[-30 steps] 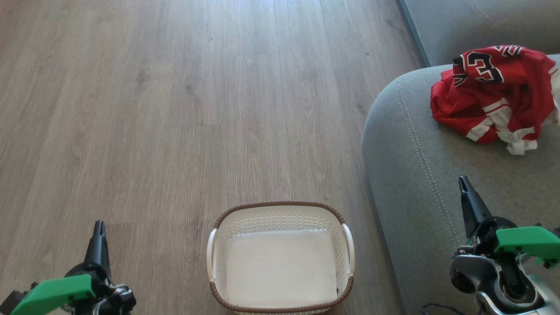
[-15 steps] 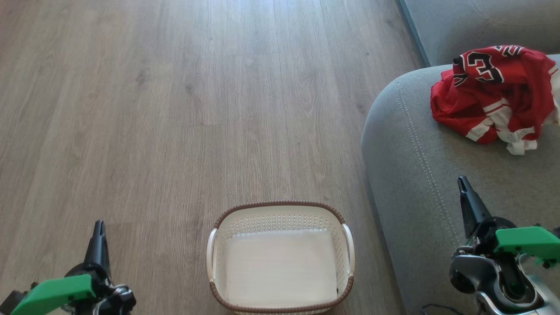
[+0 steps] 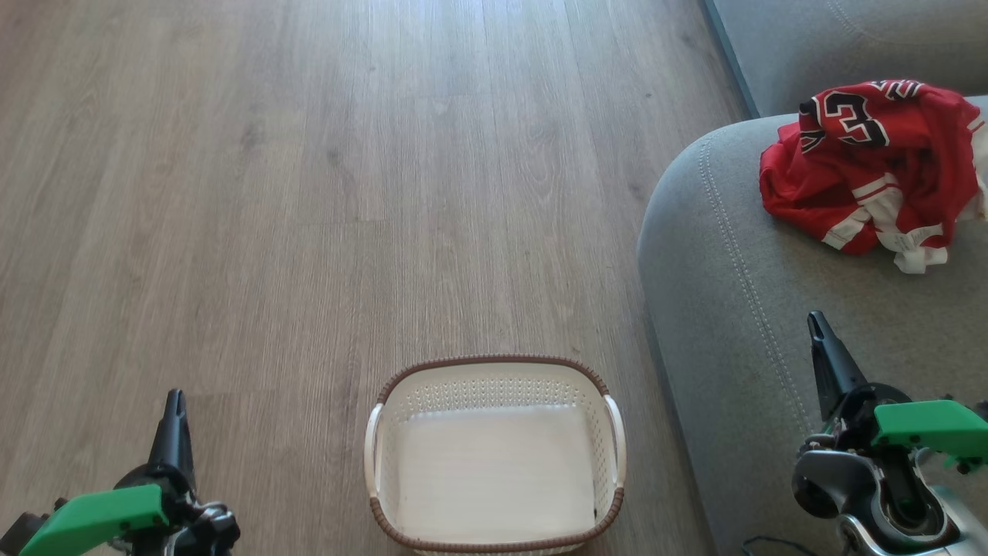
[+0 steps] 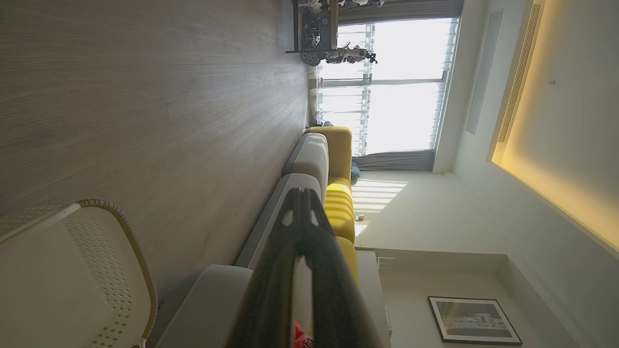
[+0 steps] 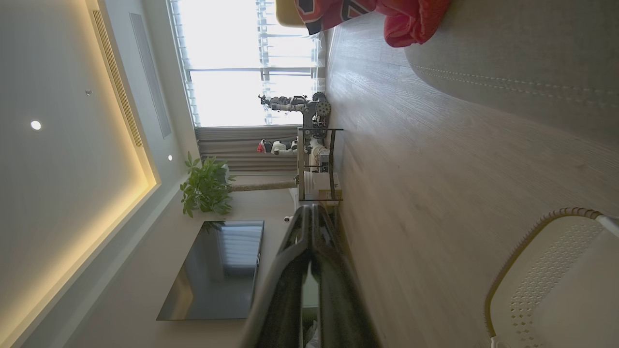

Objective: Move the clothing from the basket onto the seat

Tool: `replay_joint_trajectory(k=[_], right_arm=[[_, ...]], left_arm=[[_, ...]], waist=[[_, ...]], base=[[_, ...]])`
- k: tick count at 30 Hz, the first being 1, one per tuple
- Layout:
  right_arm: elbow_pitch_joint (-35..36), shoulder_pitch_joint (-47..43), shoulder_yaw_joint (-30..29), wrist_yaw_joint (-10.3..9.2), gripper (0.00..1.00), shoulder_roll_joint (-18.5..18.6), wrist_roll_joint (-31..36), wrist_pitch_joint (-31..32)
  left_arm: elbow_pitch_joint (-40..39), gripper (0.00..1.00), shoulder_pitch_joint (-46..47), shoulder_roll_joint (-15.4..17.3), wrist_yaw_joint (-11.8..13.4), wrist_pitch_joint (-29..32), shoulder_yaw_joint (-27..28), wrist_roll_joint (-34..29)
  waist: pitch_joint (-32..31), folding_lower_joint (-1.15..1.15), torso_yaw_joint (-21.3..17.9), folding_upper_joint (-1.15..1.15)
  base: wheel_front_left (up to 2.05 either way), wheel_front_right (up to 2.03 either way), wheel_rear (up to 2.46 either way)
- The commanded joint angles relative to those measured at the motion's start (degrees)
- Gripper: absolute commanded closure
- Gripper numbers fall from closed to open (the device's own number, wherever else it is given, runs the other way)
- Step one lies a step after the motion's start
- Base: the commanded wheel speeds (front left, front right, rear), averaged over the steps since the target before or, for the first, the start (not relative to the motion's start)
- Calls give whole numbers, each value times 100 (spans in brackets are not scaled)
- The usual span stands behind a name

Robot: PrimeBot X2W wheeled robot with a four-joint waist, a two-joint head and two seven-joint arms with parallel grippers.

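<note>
Two grippers, each pressed together: left gripper at seven o'clock above grey-brown wooden plank floor, right gripper at four o'clock over grey fabric sofa seat. Crumpled red white-trimmed clothing at two o'clock, on that seat. Cream perforated plastic basket at six o'clock, on floor.

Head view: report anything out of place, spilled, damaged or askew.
Nothing stands out. The clothing lies in a crumpled heap on the seat. The basket stands upright and empty on the floor. The left gripper and right gripper are shut, holding nothing.
</note>
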State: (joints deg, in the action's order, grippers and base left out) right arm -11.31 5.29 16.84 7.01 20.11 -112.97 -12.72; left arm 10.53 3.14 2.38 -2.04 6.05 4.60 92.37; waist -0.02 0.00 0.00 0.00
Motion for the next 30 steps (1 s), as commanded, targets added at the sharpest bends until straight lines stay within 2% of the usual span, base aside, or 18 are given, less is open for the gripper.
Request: replay_joint_trajectory(k=[1, 30], right_arm=[[220, 240, 70, 47, 100, 163, -23, -68], [227, 242, 85, 47, 100, 175, -35, -82]], left_arm=[[-201, 100, 261, 53, -44, 33, 198, -17], [-201, 100, 261, 53, -44, 34, 199, -18]], waist=[[0, 0, 0, 0], [0, 0, 0, 0]], base=[[0, 0, 0], [0, 0, 0]])
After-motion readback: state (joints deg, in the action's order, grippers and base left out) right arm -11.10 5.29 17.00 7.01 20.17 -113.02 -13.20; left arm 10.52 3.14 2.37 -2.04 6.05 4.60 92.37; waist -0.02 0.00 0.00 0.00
